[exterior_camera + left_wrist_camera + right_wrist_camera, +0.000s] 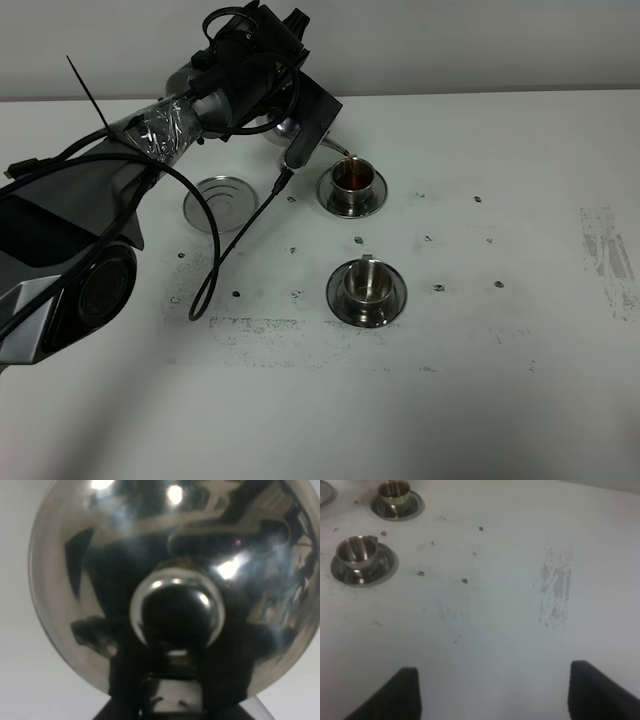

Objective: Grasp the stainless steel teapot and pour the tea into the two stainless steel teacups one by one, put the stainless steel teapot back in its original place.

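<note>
Place: robot test bench, likely a lab
Surface: bare white table point(520, 420), scuffed and dotted with marks
Backdrop: plain pale wall point(480, 40)
Gear: taped, cabled robot arm point(150, 140)

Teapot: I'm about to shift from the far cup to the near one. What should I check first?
1. Left gripper shut on the teapot: ok.
2. Far teacup has brown tea in it: ok.
3. Near teacup upright and empty, ready for its pour: ok.
4. Tea left in the teapot for the second cup: cannot tell.
5. Bare saucer free for the teapot's return: ok.
6. Right gripper open and apart from both cups: ok.
</note>
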